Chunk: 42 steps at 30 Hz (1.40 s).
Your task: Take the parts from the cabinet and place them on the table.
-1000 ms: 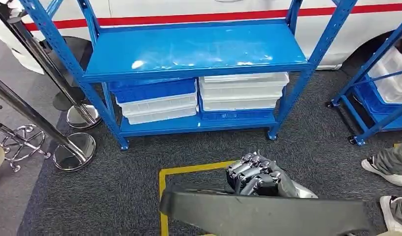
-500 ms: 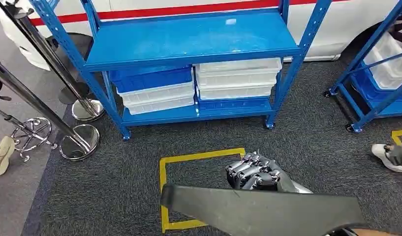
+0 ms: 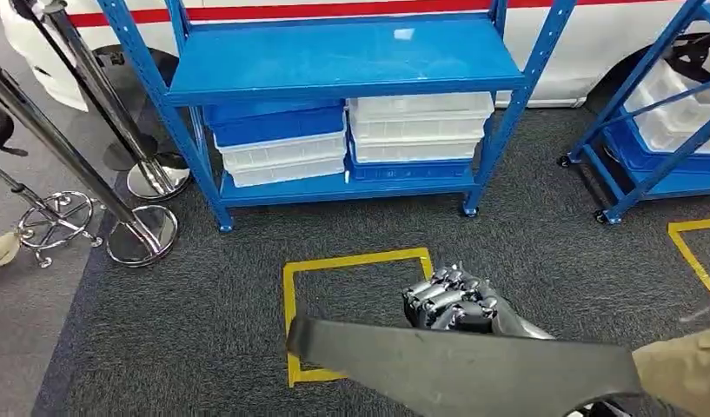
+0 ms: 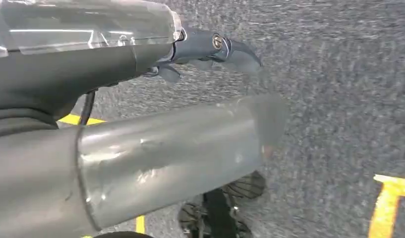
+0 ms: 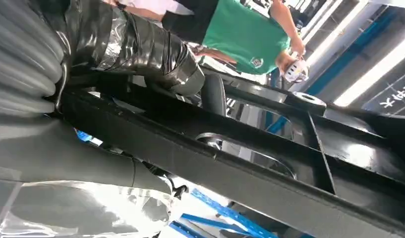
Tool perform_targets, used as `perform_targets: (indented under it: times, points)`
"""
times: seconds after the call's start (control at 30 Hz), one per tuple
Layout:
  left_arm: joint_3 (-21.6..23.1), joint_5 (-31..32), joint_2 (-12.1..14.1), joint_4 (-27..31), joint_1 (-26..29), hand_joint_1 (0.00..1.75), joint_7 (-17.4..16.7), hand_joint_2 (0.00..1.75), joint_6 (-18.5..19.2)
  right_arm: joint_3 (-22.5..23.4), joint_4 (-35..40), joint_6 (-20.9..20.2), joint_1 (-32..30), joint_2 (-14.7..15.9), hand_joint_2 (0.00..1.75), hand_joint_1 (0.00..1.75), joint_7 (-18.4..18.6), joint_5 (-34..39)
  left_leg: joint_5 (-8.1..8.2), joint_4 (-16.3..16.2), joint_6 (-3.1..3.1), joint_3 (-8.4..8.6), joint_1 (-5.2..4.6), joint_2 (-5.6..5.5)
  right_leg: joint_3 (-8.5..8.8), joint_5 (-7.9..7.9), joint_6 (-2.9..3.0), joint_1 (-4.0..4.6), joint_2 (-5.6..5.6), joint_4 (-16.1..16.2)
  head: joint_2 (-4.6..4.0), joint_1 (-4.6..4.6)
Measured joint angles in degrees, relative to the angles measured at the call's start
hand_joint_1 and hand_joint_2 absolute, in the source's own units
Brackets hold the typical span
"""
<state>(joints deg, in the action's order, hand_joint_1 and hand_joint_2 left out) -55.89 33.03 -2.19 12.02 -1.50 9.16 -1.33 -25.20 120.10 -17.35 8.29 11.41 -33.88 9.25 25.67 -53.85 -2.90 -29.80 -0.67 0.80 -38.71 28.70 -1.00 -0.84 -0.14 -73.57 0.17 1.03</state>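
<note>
Dark part (image 3: pixel 464 369) in the right robot hand (image 3: pixel 451 302), fingers curled over its top edge.

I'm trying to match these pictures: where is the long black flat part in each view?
Head view: long black flat part across the bottom, in front of the right hand.
Left wrist view: not in it.
Right wrist view: close up, slanting across the picture.
Shared landmark: yellow floor tape, head and left wrist views.
</note>
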Motion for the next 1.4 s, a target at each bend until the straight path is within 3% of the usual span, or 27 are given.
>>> perform_targets:
  times: [0.07,0.1,0.13,0.2,0.27,0.3,0.4,0.43,0.47,0.5,0.57,0.6,0.63,0.73,0.77,0.8,0.83,0.9,0.97,1.0,1.07,1.1,1.13,1.17,1.27,1.33,1.4]
  points:
    - [-0.13,0.00,-0.07,0.00,0.01,0.00,-0.04,0.00,-0.02,0.00,0.00,0.00,0.01,0.00,1.75,1.66,-0.07,0.00,-0.37,-0.62,0.30,-0.82,-0.02,-0.04,7.06,-1.74,0.60,0.15,0.00,9.98,0.00,0.00]
    - [-0.15,0.00,-0.22,0.00,0.01,0.00,-0.04,0.00,-0.02,0.02,0.02,0.00,0.11,0.00,1.75,1.66,-0.11,0.00,-0.36,-1.06,0.44,-1.26,-0.18,-0.04,10.22,-0.53,1.03,0.36,-0.01,14.68,0.00,0.00]
    - [-0.17,0.00,-0.22,0.00,-0.01,0.00,-0.04,0.00,-0.02,0.02,0.02,0.00,0.08,0.00,1.75,1.66,-0.13,0.00,-0.64,-1.27,0.71,-1.41,-0.30,-0.10,11.06,-0.01,1.13,0.45,-0.06,16.67,0.00,0.02]
    - [-0.22,0.00,-0.22,0.00,-0.03,0.00,-0.04,0.00,-0.09,0.02,0.02,0.00,0.19,0.00,1.75,1.66,-0.13,-0.02,-1.14,-1.44,1.36,-1.96,-0.23,-0.08,10.86,0.52,1.51,0.54,-0.03,17.46,0.00,0.00]
    - [-0.22,0.04,-0.13,-0.02,-0.02,0.00,-0.04,0.00,-0.09,0.02,0.02,-0.02,0.10,-0.04,1.75,1.66,-0.13,-0.02,-0.73,-2.04,2.00,-2.60,-0.35,-0.26,10.47,-0.13,2.43,-0.18,-0.17,17.79,0.00,-0.02]
    - [-0.22,0.07,-0.22,-0.02,0.09,0.00,-0.04,0.00,-0.09,0.02,0.02,-0.04,0.10,-0.07,1.75,1.66,-0.13,-0.02,1.11,-3.85,2.64,-3.30,-0.17,-0.44,10.20,-0.36,2.80,-0.21,-0.16,17.79,0.00,0.02]
    - [-0.22,0.09,-0.17,-0.02,0.07,0.00,-0.04,0.00,-0.59,0.02,0.02,0.02,0.08,-0.15,1.75,1.66,-0.11,-0.57,8.85,-17.66,3.91,-8.68,0.68,-0.45,9.16,-0.96,3.00,-0.13,0.08,17.58,0.00,0.02]
    - [-0.22,0.13,-0.20,-0.02,0.08,0.00,-0.22,0.00,-0.90,0.02,0.00,0.07,0.08,-0.15,1.75,1.66,0.02,-1.01,9.56,-20.55,4.13,-9.65,0.89,-0.44,8.80,-1.07,2.88,-0.16,0.25,17.36,0.00,0.00]
    - [-0.22,0.26,-0.20,-0.02,0.11,0.00,-0.48,0.00,-1.25,0.02,0.00,0.22,0.09,-0.15,1.75,1.66,0.18,-1.38,8.72,-20.47,4.25,-9.25,1.11,-0.45,8.47,-1.14,2.84,-0.19,0.48,17.07,0.00,0.02]
    - [-0.22,0.52,-0.18,-0.02,0.13,0.00,-0.55,0.00,-1.51,0.02,0.00,0.44,0.11,-0.15,1.75,1.66,0.48,-1.75,6.85,-17.94,4.28,-7.52,1.28,-0.50,8.29,-1.18,2.76,-0.23,0.82,16.86,0.00,0.02]
    - [-0.24,0.83,-0.17,-0.02,0.10,0.00,-0.59,0.00,-2.08,0.02,0.00,1.07,0.35,-0.15,1.75,1.66,0.81,-2.60,1.83,-7.13,3.95,-1.40,1.34,-1.76,8.32,-1.36,2.45,-0.43,1.80,16.81,0.00,0.02]
    - [-0.26,1.14,-0.06,-0.02,0.15,0.00,-0.57,0.00,-2.27,0.02,0.00,1.49,0.59,-0.15,1.75,1.66,0.87,-3.06,1.29,-2.85,3.45,0.73,1.33,-4.18,8.19,-1.44,2.30,-0.62,2.17,16.77,0.00,0.00]
    - [-0.31,1.18,0.11,-0.02,0.24,0.00,-0.57,0.00,-2.38,0.00,-0.02,1.95,0.91,-0.15,1.75,1.66,1.07,-3.45,1.68,-1.64,3.13,2.00,1.32,-4.65,7.98,-1.64,1.84,-0.43,2.74,16.75,0.00,0.00]
    - [-1.01,1.16,0.42,0.00,0.08,0.00,-0.31,0.00,-3.15,-0.04,-0.13,3.15,1.13,-0.15,1.75,1.66,1.75,-3.76,1.44,-1.01,2.66,1.88,1.01,-3.28,7.73,-2.63,0.39,-0.80,4.36,17.60,0.00,0.00]
    - [-1.20,1.16,0.44,0.00,-0.17,0.00,-0.11,0.00,-3.30,-0.04,-0.13,3.35,1.24,-0.13,1.75,1.66,1.84,-3.78,0.94,1.17,1.93,2.52,1.66,-2.43,7.61,-2.48,0.00,-0.48,4.21,17.51,0.00,0.00]
    - [-1.27,1.16,0.44,0.00,-0.36,0.00,-0.04,0.00,-3.39,-0.04,-0.18,3.61,1.34,-0.09,1.75,1.66,1.84,-3.78,0.54,1.34,1.51,2.53,1.50,-1.72,6.97,-1.64,-0.03,-0.39,2.17,16.56,0.00,0.00]
    - [-1.27,1.38,0.42,-0.02,-0.44,0.00,-0.04,0.00,-3.91,-0.07,-0.22,4.07,1.62,0.04,1.75,1.66,1.84,-3.94,0.45,1.37,1.05,2.33,1.42,-1.21,5.41,0.64,-0.02,-0.38,0.96,13.31,0.00,-0.02]
    - [-1.29,1.97,0.37,-0.02,-0.30,0.00,-0.46,0.00,-4.81,-0.07,-0.37,4.48,1.58,0.20,1.75,1.66,1.84,-4.18,0.48,1.15,0.97,2.07,1.09,0.09,0.85,5.08,-0.25,-0.41,0.71,3.61,0.00,-0.02]
    - [-1.29,2.34,0.33,-0.02,-0.35,0.00,-0.52,0.00,-5.33,-0.11,-0.59,5.05,1.49,0.41,1.75,1.66,1.83,-4.39,0.47,1.10,0.90,2.02,0.92,1.35,-1.39,5.46,-0.47,-0.42,0.67,-0.98,0.00,-0.02]
    - [-1.29,2.43,0.31,-0.02,-0.45,0.00,-0.44,0.00,-5.44,-0.11,-0.63,5.40,1.40,0.70,1.75,1.66,1.81,-4.77,0.50,1.03,0.89,2.04,0.92,1.92,-0.35,3.56,-0.49,-0.43,0.50,1.14,0.00,-0.02]
    - [-1.29,2.75,0.26,-0.02,-0.68,0.00,-0.09,0.00,-5.61,-0.11,-0.61,6.29,1.34,1.13,1.75,1.66,1.79,-5.79,0.82,0.57,1.15,2.12,0.96,2.91,5.04,-1.64,-0.49,-0.47,-1.18,11.45,0.00,-0.02]
    - [-1.29,2.99,0.26,-0.02,-0.73,0.00,-0.09,0.00,-5.86,-0.11,-0.61,6.73,1.35,1.27,1.75,1.66,1.81,-6.14,1.03,0.39,1.44,2.22,0.84,3.21,7.32,-2.81,-0.46,-0.46,-3.69,15.76,0.00,-0.02]
    - [-1.33,3.17,0.31,-0.02,-0.70,0.00,-0.13,0.00,-6.17,-0.13,-0.61,7.32,1.36,1.36,1.75,1.66,1.86,-6.32,1.47,-0.07,1.85,2.05,0.27,3.55,7.70,-2.35,0.19,0.10,-4.68,17.40,0.00,-0.04]
    - [-1.33,3.48,0.31,-0.02,-0.73,0.00,-0.28,0.00,-6.54,-0.13,-0.59,7.97,1.20,1.38,1.75,1.66,1.77,-6.23,1.43,-0.05,1.92,2.06,0.26,3.95,7.29,-2.47,0.97,-0.08,-3.60,17.20,0.00,0.07]
    - [-1.33,4.18,0.20,-0.02,-0.77,0.00,-0.48,0.00,-6.49,1.40,-0.17,7.89,-1.11,2.86,1.75,1.66,0.09,-3.82,1.79,-0.57,2.50,2.03,0.34,5.53,6.76,-2.68,2.04,-0.03,-2.07,16.94,0.00,0.04]
    - [-1.33,4.22,0.20,-0.02,-0.72,0.00,-0.50,0.00,-6.49,2.93,0.17,7.43,-1.62,3.56,1.75,1.66,-0.48,-3.06,5.63,-4.91,3.26,0.22,0.89,1.10,6.35,-3.11,2.73,-0.08,-0.97,16.93,0.00,0.05]
    - [-1.33,4.22,0.22,-0.02,-0.60,0.00,-0.55,0.00,-6.49,3.56,0.20,7.15,-2.13,3.89,1.75,1.66,-0.68,-2.84,10.77,-14.94,3.49,-4.17,0.92,-0.15,5.81,-3.39,3.10,0.08,0.38,16.88,0.00,0.04]
